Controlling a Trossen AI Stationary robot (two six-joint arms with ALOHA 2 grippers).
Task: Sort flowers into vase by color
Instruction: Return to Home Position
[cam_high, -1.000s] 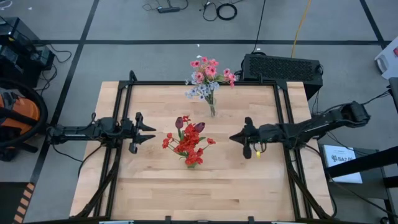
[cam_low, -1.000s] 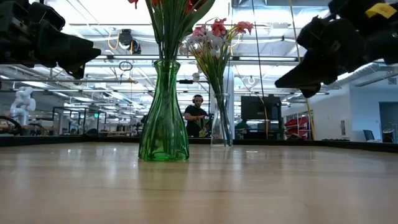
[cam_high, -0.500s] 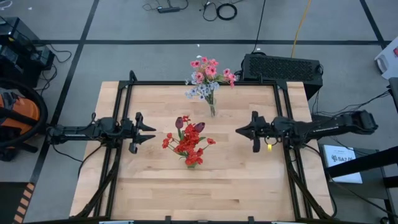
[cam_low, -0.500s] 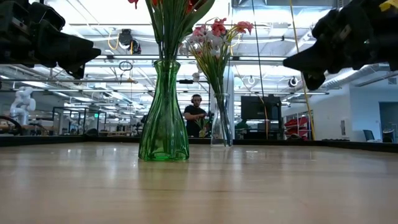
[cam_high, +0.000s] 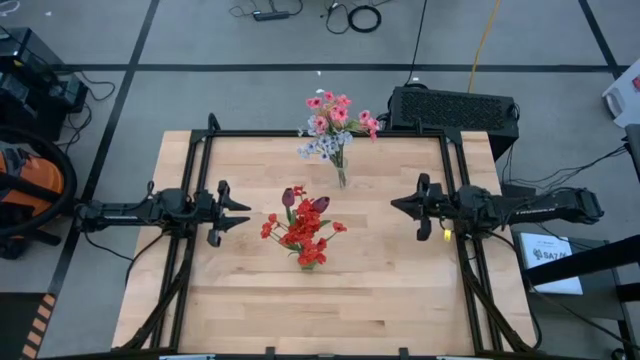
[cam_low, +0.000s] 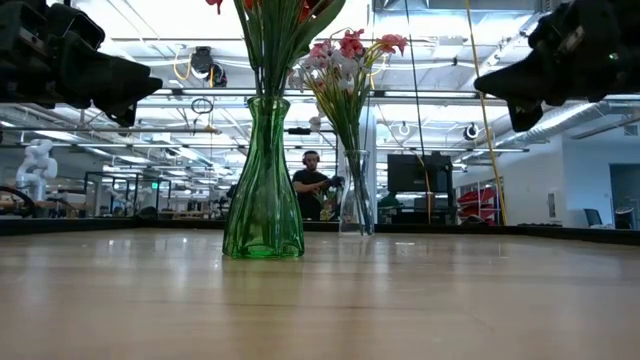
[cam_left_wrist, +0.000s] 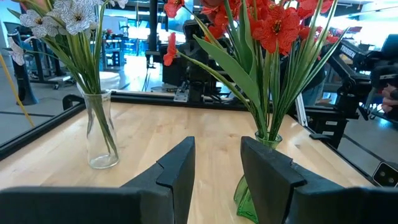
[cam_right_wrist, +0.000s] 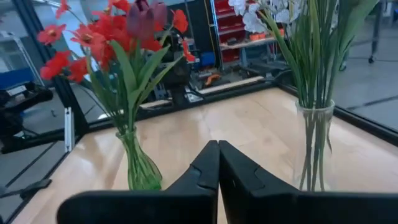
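A green glass vase stands on its base at the table's middle, holding red and dark maroon flowers by their stems. A clear glass vase stands nearer the far edge with pink and whitish-lavender flowers. My left gripper hovers open left of the green vase, empty. My right gripper hovers shut to the right of both vases, holding nothing. The wrist views show both vases, green and clear.
A black frame runs round the tabletop's edges. Bare wood lies at the near side. A black box sits beyond the far right corner. In the low view a person stands far off in the room behind.
My right gripper has drawn back toward the table's right edge, away from the vases, rising a little and levelling out, its fingers still shut. The vases and flowers have stayed put.
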